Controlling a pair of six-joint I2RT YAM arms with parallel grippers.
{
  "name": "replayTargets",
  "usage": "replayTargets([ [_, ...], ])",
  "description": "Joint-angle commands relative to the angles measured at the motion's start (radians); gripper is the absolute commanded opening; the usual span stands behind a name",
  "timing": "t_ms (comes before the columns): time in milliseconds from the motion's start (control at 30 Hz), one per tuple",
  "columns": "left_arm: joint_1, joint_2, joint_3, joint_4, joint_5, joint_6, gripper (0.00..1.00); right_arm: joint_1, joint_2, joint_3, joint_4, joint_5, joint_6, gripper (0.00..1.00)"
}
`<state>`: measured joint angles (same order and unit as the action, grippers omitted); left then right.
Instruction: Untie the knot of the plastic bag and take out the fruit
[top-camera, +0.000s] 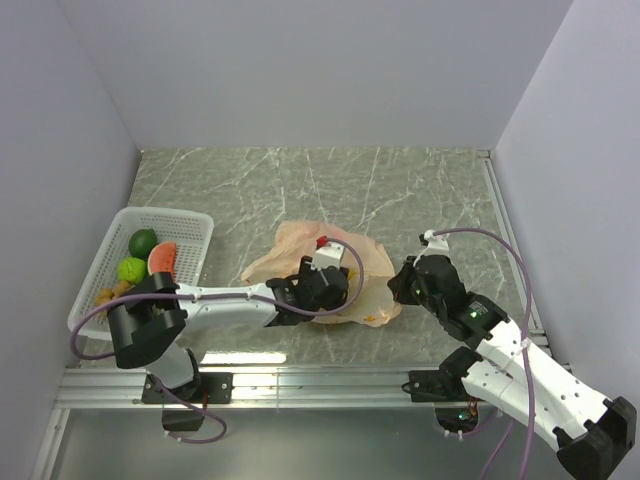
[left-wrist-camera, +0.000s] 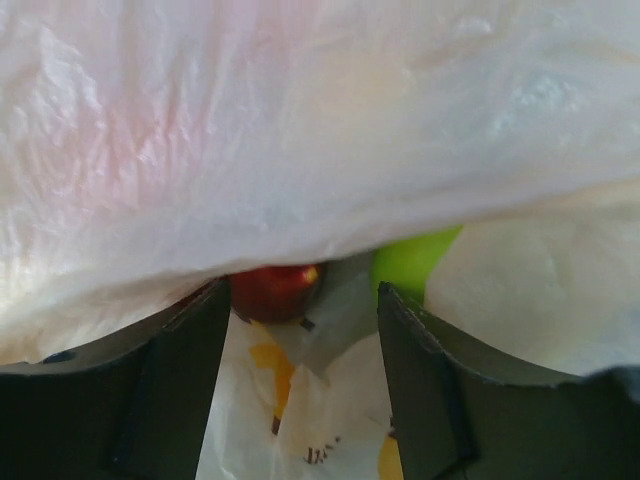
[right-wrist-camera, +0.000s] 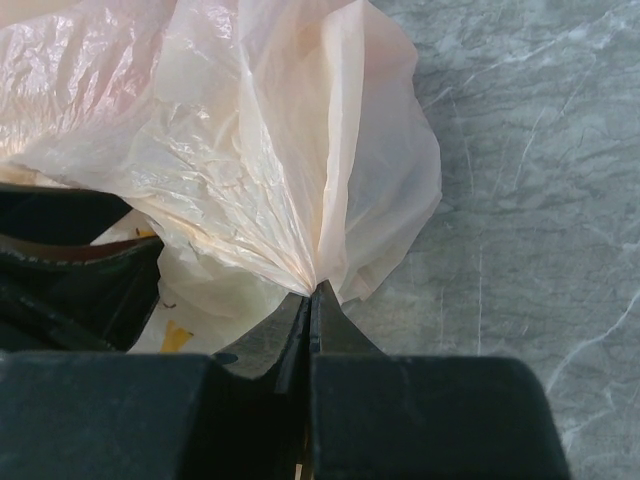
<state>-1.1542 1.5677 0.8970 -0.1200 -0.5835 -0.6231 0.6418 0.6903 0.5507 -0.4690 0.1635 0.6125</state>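
Top view: crinkly translucent peach bag (top-camera: 330, 270) lies mid-table on grey marbled table (top-camera: 400, 190), white lattice basket (top-camera: 185, 225) far left. Left gripper (top-camera: 318, 292) is pushed into the bag's near side; right gripper (top-camera: 408, 282) touches its right edge.

Left wrist: jaws spread wide under the plastic, a smooth red apple (left-wrist-camera: 272, 290) and green apple (left-wrist-camera: 415, 260) just beyond the fingers (left-wrist-camera: 170, 400).

Right wrist: jaws pinched tight on a gathered fold of bag.

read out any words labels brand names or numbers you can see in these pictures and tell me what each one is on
No text can be read.
The plastic bag carries orange-yellow printed marks and a small dark print, too blurred to read in the left wrist view.
In the top view, the basket and both arms show no legible label.
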Motion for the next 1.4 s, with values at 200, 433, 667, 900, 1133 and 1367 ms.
replayTargets([
  [200,0.031,0.095,0.034,0.112,-0.042,0.005,0.64,0.006,-0.011,-0.012,0.035,0.002,0.012,0.00],
  [433,0.044,0.157,0.040,0.141,-0.032,-0.009,0.34,0.006,-0.012,-0.018,0.038,0.002,0.016,0.00],
  [667,0.031,-0.052,-0.001,0.089,0.028,0.019,0.00,0.007,-0.017,-0.015,0.029,0.021,0.012,0.00],
  [900,0.057,-0.423,-0.055,0.048,0.209,0.030,0.01,0.007,0.000,-0.006,0.029,0.041,0.009,0.00],
  [1133,0.355,-0.601,0.008,-0.148,0.090,-0.029,0.01,0.009,0.009,0.006,0.033,0.036,0.000,0.00],
  [1367,0.717,-0.575,0.036,-0.349,-0.140,-0.090,0.01,0.010,0.006,0.025,0.020,0.028,-0.011,0.00],
])
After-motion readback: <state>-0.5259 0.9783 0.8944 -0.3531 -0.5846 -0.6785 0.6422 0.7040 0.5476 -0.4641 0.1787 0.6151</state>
